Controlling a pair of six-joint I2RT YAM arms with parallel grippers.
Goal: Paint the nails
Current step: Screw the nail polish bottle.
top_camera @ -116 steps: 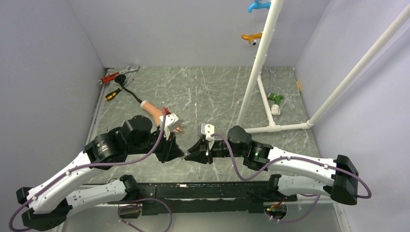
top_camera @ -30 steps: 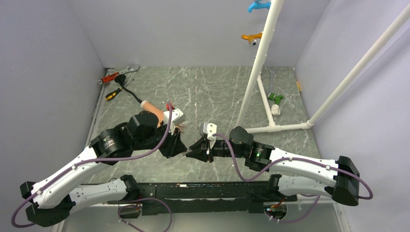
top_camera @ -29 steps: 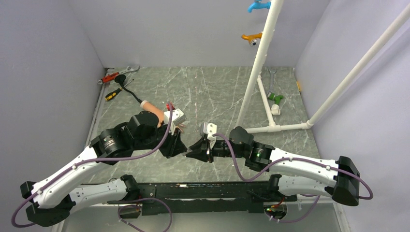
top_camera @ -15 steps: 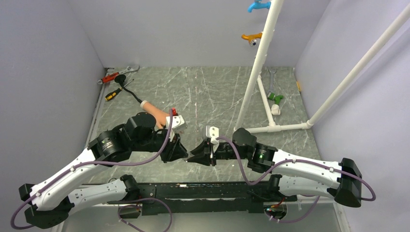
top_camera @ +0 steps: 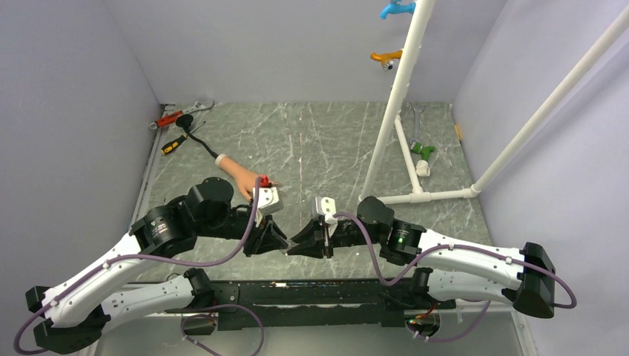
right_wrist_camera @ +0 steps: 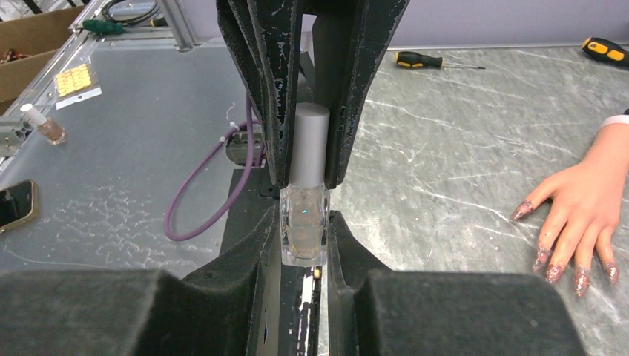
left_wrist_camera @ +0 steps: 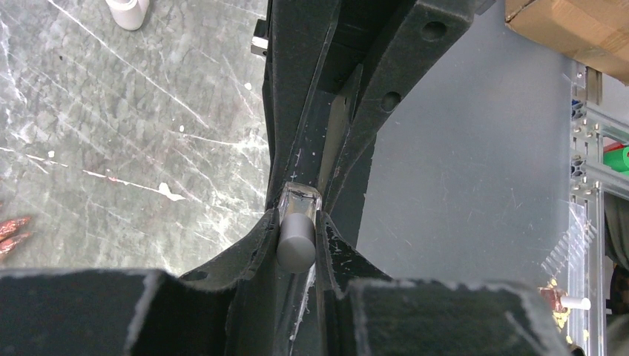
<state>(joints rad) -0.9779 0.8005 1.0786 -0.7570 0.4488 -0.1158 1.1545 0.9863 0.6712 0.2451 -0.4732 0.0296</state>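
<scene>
Flesh-coloured hand (top_camera: pixel 239 174) diagonal, nails (right_wrist_camera: pixel 552 273) near-right

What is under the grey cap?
The clear bottle, shut in the right gripper, while the left gripper pinches the cap. The bottle's neck and any brush are covered by the cap.

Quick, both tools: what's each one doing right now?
Left tool: closed on the grey cap.
Right tool: closed on the clear bottle.
</scene>
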